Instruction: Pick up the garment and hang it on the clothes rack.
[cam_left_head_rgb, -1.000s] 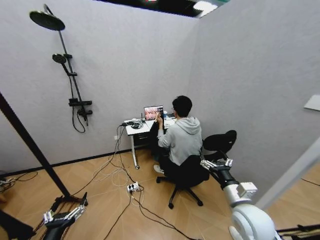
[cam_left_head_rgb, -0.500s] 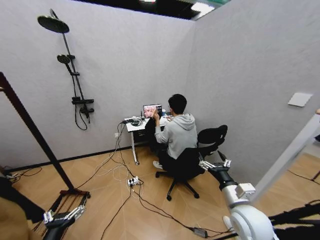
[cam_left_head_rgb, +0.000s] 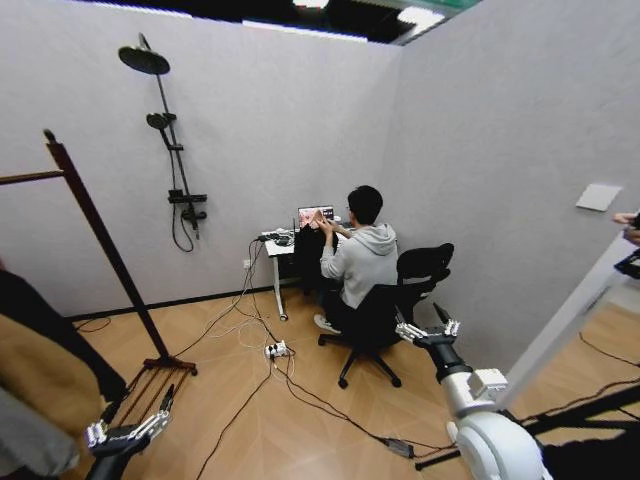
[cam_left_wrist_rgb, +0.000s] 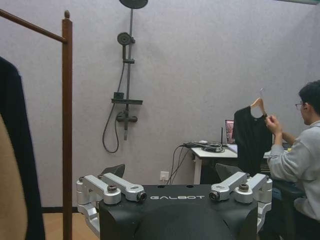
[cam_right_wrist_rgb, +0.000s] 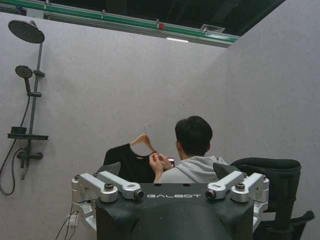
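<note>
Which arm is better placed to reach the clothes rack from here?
Left. The left gripper, open, sits low beside the base of the clothes rack. The right gripper, also open, points toward the office chair, away from the rack.

Seated person (cam_left_head_rgb: 362, 262) and desk (cam_left_head_rgb: 285, 243) ahead, cables (cam_left_head_rgb: 300, 395) across open floor

Pale grey textured walls meet in a corner at the upper centre of the head view, under a dark ceiling with bright light panels (cam_left_head_rgb: 418, 14). A black shower fitting (cam_left_head_rgb: 170, 150) is fixed to the left wall. Below the corner stands a small white desk (cam_left_head_rgb: 277, 245) with a lit laptop (cam_left_head_rgb: 313, 216), beside a black office chair (cam_left_head_rgb: 415, 275). Cables (cam_left_head_rgb: 300, 395) trail over the light wooden floor (cam_left_head_rgb: 250, 420).
</note>
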